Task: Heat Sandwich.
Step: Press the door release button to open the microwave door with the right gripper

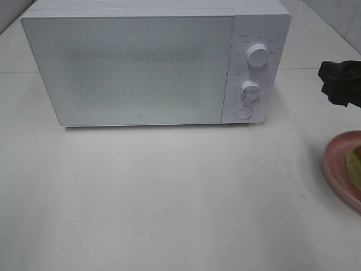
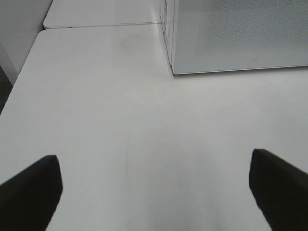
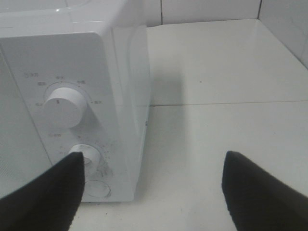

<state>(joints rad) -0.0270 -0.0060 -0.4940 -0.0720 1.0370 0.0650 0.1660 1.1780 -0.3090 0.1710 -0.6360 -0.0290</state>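
Both grippers are empty, jaws wide apart. The left gripper is over bare table near the microwave's front corner. The right gripper faces the control panel.

Nearest, at the lower right edge of the high view, is the pink plate with the sandwich on it. Both are cut by the frame; only a sliver of crust and green shows, so I can't judge how it sits.

Mid right edge, just beyond the plate, the right gripper is partly cropped. My read is that it's staged for the door first, since that's shut and the plate has nowhere to go.

The round button under the lower dial is likely the release, but that's a guess. Dial markings are unreadable, and the interior is hidden behind the speckled door. The left arm isn't in the high view.
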